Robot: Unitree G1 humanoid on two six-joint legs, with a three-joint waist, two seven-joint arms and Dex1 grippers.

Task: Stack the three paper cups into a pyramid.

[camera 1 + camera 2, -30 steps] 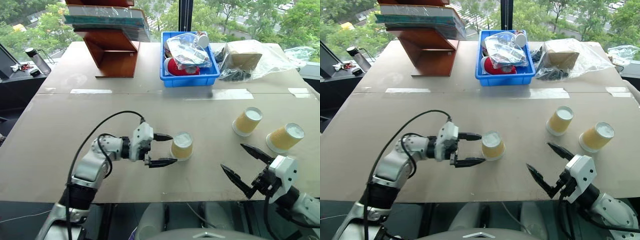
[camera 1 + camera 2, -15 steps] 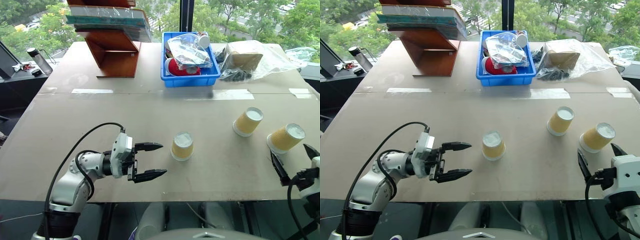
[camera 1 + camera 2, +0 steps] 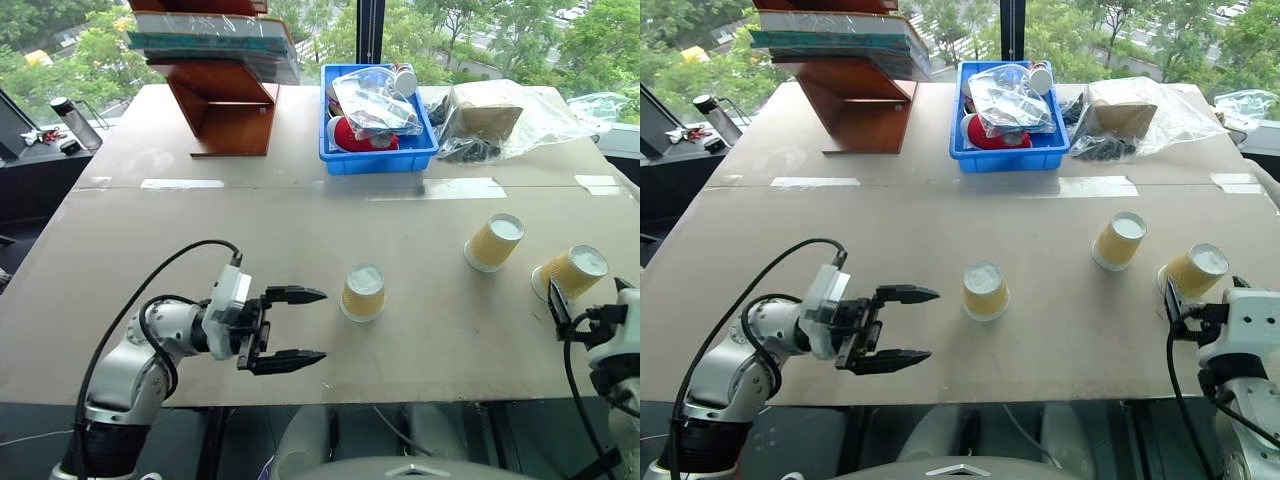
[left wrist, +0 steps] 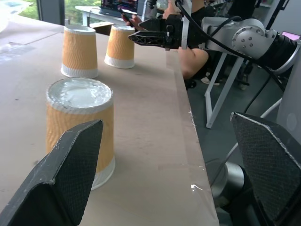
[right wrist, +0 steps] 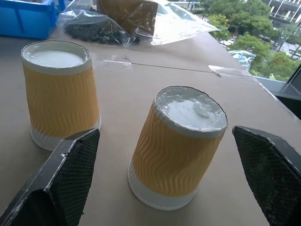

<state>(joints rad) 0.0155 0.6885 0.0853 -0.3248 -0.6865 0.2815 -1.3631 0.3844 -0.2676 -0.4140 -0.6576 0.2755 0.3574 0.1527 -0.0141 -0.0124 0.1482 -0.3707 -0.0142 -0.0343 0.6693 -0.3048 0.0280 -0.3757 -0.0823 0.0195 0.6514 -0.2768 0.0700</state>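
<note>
Three paper cups stand upside down and apart on the brown table. The middle cup (image 3: 363, 292) has my left gripper (image 3: 322, 325) to its left, open and empty, a short gap away and pointing at it. Farther right stand the second cup (image 3: 494, 242) and the rightmost cup (image 3: 572, 272). My right gripper (image 3: 585, 287) is at the near side of the rightmost cup, open, its fingers (image 5: 70, 179) spread wider than that cup (image 5: 178, 146) and gripping nothing. The left wrist view shows the middle cup (image 4: 82, 129) close ahead.
At the back are a blue bin (image 3: 380, 155) of packets, a wooden stand (image 3: 225, 100) with books, and a brown package in clear plastic (image 3: 495, 120). The table's front edge (image 3: 420, 400) runs just under both grippers. A person sits beyond the table's right end (image 4: 188, 52).
My left gripper has drawn back to the left from the middle cup, which stays standing. My right gripper has swung right and now faces the rightmost cup.
</note>
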